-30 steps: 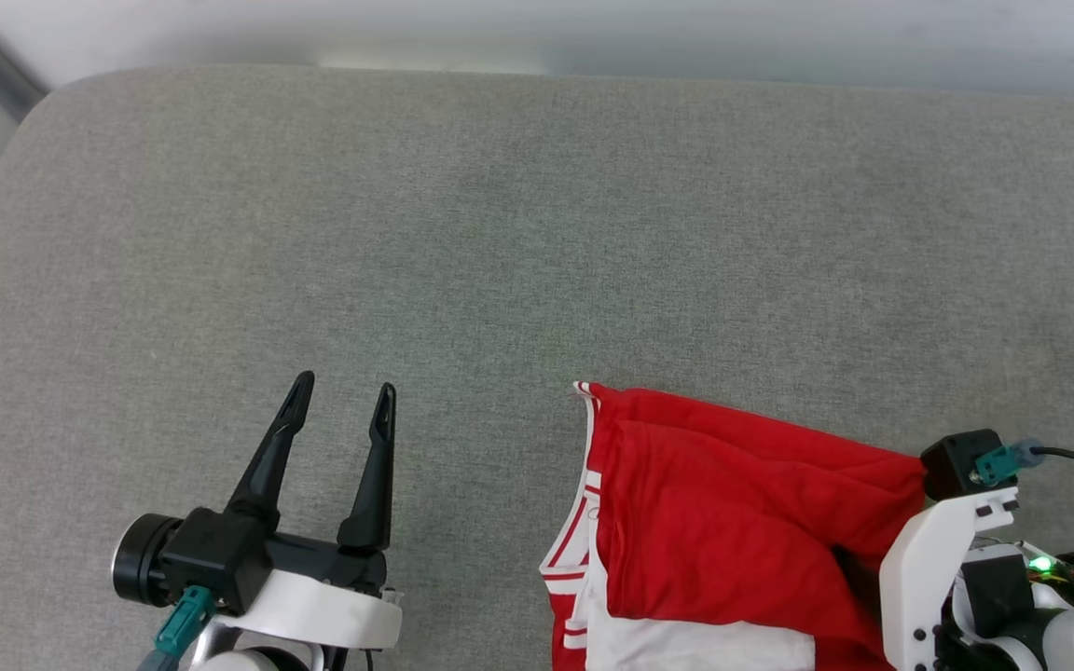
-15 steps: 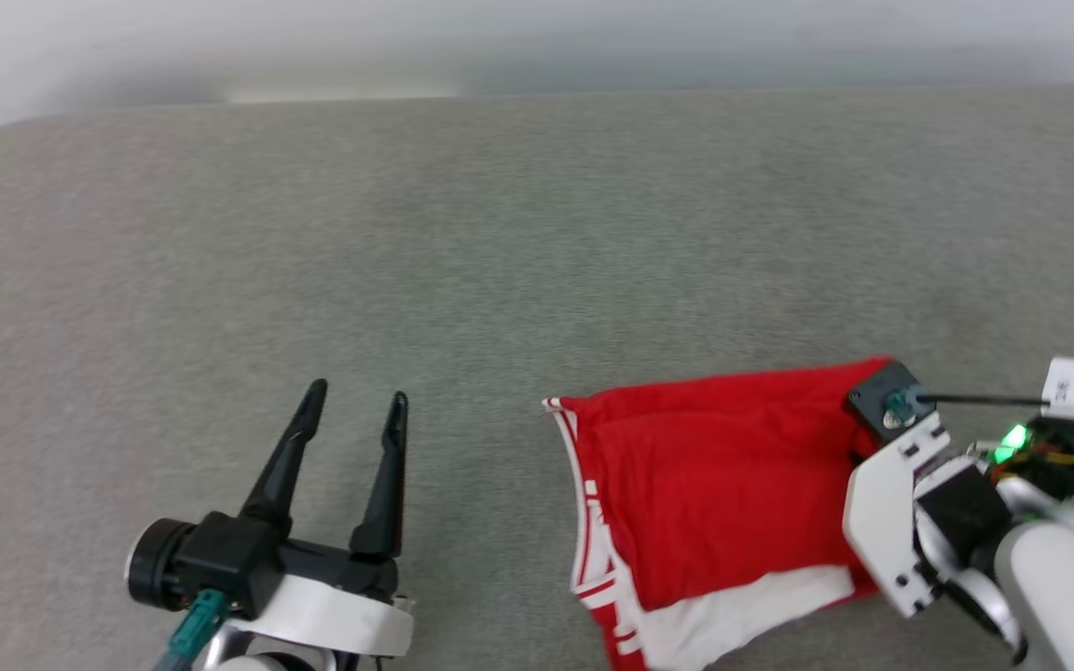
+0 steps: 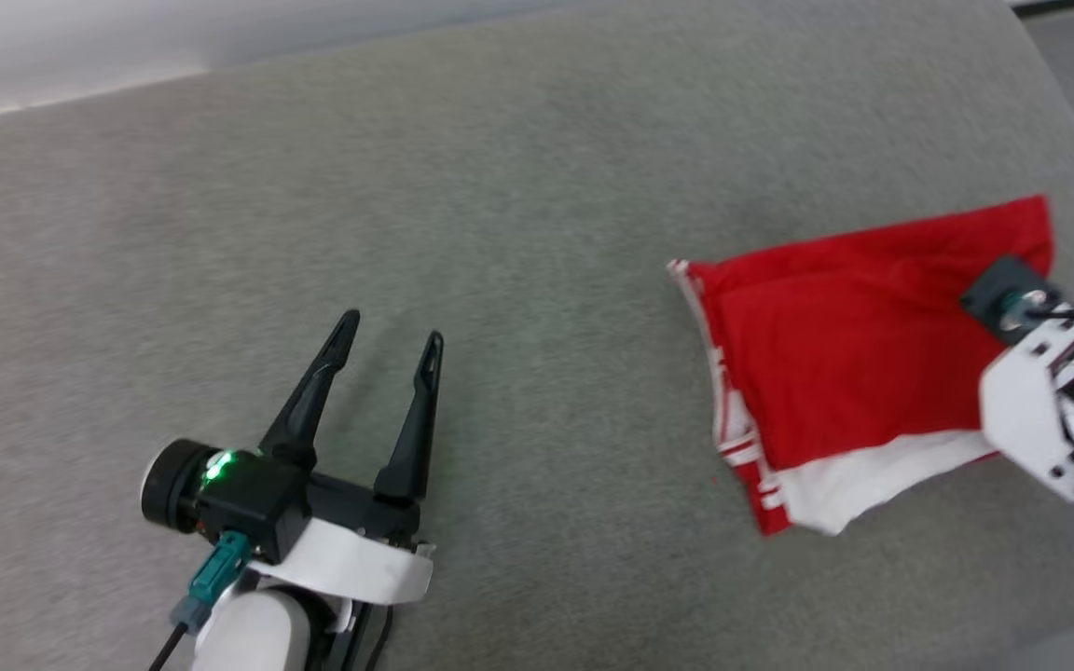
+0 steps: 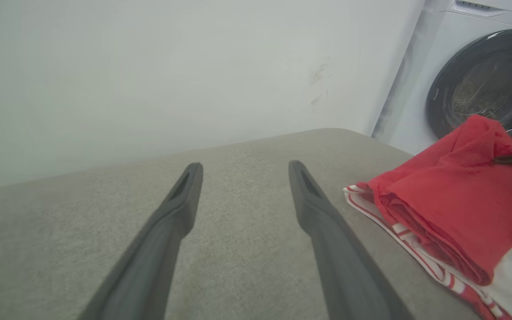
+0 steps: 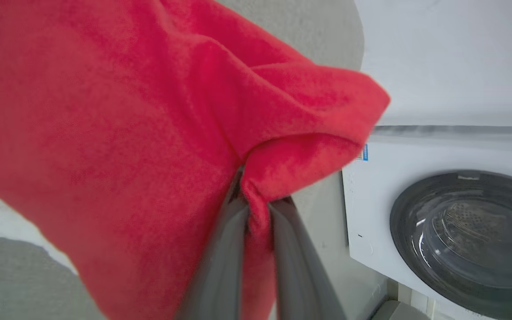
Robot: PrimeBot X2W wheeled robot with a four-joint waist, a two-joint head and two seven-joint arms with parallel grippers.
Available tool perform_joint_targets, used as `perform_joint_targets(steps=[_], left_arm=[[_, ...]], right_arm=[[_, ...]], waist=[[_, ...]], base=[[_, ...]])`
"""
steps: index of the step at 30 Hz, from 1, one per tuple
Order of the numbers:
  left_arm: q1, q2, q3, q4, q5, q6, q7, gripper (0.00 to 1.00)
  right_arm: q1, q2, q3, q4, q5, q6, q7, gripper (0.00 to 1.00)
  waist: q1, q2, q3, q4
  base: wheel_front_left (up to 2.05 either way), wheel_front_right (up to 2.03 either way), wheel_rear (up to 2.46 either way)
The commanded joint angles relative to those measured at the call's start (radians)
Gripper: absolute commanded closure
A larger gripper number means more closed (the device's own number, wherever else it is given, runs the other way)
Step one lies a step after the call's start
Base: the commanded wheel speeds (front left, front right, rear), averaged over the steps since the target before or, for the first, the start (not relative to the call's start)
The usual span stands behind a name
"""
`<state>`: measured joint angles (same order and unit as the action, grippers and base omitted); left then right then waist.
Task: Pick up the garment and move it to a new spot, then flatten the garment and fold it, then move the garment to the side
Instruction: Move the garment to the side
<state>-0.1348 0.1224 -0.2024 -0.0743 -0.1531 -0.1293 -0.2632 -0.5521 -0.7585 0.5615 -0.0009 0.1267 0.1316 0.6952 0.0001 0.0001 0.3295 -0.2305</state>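
The garment (image 3: 854, 354) is a folded red shirt with white, red-striped trim, lying at the right of the grey padded surface (image 3: 537, 186). Its right edge is raised off the surface. My right gripper (image 5: 258, 202) is shut on a pinch of the garment's (image 5: 105, 133) red fabric. In the head view my right wrist (image 3: 1031, 410) sits over that edge and its camera and mount hide the fingers. My left gripper (image 3: 392, 327) stands open low over the bare surface, well left of the garment, with nothing between its fingers (image 4: 180, 200). The garment (image 4: 451, 209) lies to its right.
A white washing machine (image 5: 451, 231) with a dark round door stands just past the surface's right end, also visible as the washing machine (image 4: 482, 80) beyond the garment. A pale wall runs behind. The surface's rounded right edge (image 3: 1059, 112) is close to the garment.
The head camera has swung. My right gripper has shut on the garment's right edge and drawn it to the right, away from the left gripper. The left gripper stays open.
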Motion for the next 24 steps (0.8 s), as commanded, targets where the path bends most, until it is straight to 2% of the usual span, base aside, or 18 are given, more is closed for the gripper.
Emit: perform_joint_targets(steps=[1, 4, 9, 15, 24], left_arm=[[-0.021, 0.01, -0.004, -0.003, 0.003, -0.001, -0.002, 0.0], [-0.048, 0.031, -0.003, 0.001, 0.015, -0.001, -0.002, 0.0], [-0.105, 0.061, -0.021, 0.005, 0.024, -0.001, -0.002, 0.0], [-0.159, 0.087, -0.041, -0.01, 0.035, -0.001, -0.002, 0.0], [-0.199, 0.1, -0.065, -0.044, 0.038, -0.001, -0.002, 0.0]], right_arm=[[-0.024, -0.014, -0.003, 0.007, -0.003, -0.002, -0.016, 1.0], [-0.07, -0.039, -0.021, 0.059, -0.021, -0.002, -0.098, 1.0], [-0.118, -0.031, -0.091, 0.221, -0.036, -0.002, -0.231, 1.0], [-0.157, -0.037, -0.193, 0.427, -0.105, -0.002, -0.408, 1.0], [-0.184, -0.016, -0.36, 0.658, -0.179, -0.002, -0.566, 1.0]], waist=[[-0.0001, -0.0001, 0.071, -0.078], [-0.0001, -0.0001, 0.113, -0.122], [-0.0001, -0.0001, 0.184, -0.15], [-0.0001, -0.0001, 0.254, -0.123], [-0.0001, -0.0001, 0.309, -0.061]], base=[[0.0, 0.0, 0.0], [0.0, 0.0, 0.0], [0.0, 0.0, 0.0], [0.0, 0.0, 0.0], [0.0, 0.0, 0.0]])
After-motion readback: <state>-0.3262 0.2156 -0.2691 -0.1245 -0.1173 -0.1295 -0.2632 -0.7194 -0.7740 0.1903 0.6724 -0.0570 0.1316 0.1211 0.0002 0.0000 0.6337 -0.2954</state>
